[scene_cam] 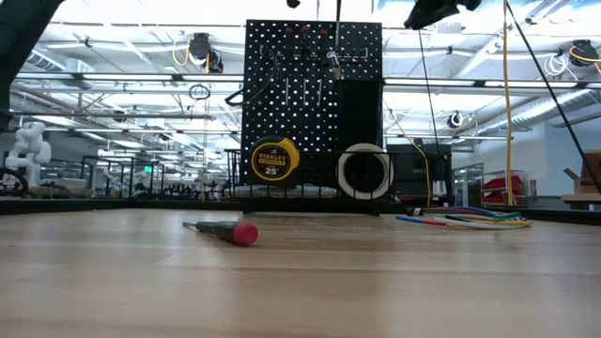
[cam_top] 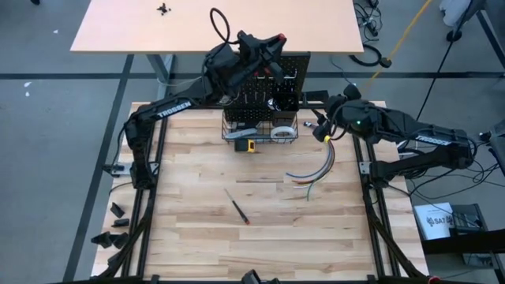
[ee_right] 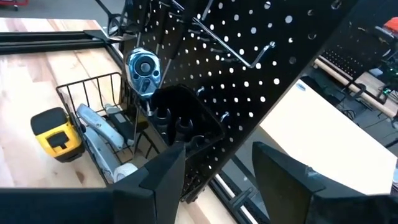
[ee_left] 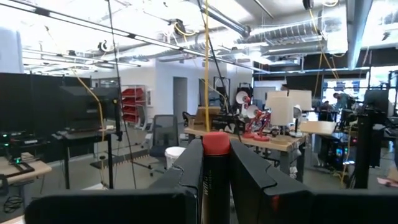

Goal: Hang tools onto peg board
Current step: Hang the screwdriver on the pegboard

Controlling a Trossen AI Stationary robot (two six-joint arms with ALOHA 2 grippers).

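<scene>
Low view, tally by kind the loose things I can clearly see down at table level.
Screwdriver: 1
Tape measure: 1
Tape roll: 1
Wire bundle: 1
Total: 4

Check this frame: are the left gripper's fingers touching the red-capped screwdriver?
Touching. The left wrist view shows the left gripper with both fingers pressed against the red-capped screwdriver, no gap on either side.
</scene>
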